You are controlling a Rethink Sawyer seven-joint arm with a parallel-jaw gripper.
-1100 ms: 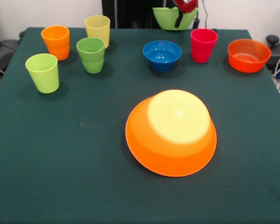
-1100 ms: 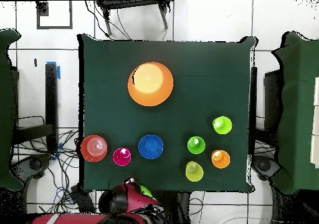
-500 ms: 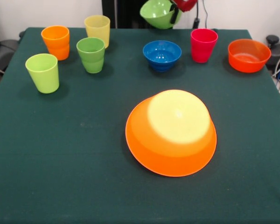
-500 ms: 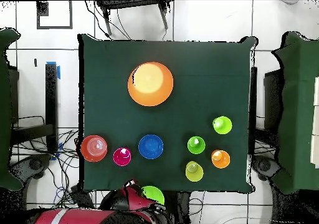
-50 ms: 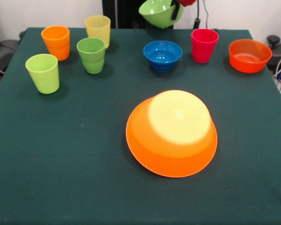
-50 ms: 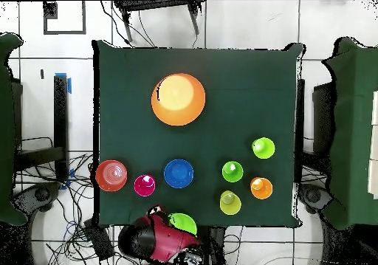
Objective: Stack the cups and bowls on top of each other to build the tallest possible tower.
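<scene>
Nearest to the front camera the big orange bowl (image 5: 171, 133) lies upside down on the table (image 5: 61, 154), the base for my tower. Behind it the cups and small bowls wait. At the far edge the gripper (image 5: 177, 8) pinches the light green bowl (image 5: 158, 12) by its rim; it has risen and tilted, so the carry begins.

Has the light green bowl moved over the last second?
Yes. The light green bowl, held by the hand, shifted left, towards the yellow cup.

Glossy red arm (image 6: 171, 241) casing, rounded, black joint sections, black claw (image 5: 176, 10) finger
</scene>
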